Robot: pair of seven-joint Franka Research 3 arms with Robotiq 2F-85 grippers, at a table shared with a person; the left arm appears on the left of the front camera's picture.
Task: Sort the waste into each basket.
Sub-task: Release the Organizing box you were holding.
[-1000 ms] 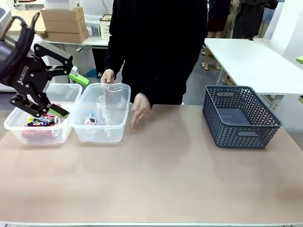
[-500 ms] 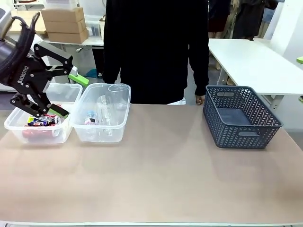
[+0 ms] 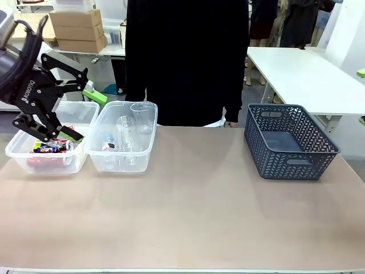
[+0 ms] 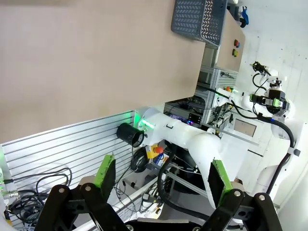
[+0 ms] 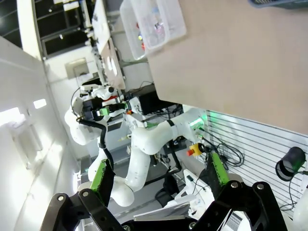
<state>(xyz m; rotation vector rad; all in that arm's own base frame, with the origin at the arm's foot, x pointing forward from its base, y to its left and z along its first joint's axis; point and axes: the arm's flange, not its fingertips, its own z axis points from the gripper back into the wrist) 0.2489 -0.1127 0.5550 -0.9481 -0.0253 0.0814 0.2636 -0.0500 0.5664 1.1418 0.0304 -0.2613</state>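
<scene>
since the table top looks bare of litter, the sorting seems about done, and the best thing for the arms to do is stay back, check that nothing is left lying out, and keep clear of the person (image 3: 188,57) in the dark top at the far side. the left gripper (image 3: 77,114) hangs at the upper left of the front view with its two green-padded fingers spread wide and nothing between them. the left tub (image 3: 14,153) sits just below and partly behind it, with a red can (image 3: 39,161) and bright wrappers (image 3: 48,147) inside. the right tub (image 3: 147,149) stands just beside it, toward the middle, with clear cups (image 3: 142,114) and a small bottle (image 3: 108,142) in it. so the waste lies under and to the right of that gripper, not in its hold. the dark lattice basket (image 3: 308,170) stands well apart at the right. in the right wrist view the right gripper (image 5: 158,173) is wide open too, holding nothing, and both tubs show far off at the top of that frame.
</scene>
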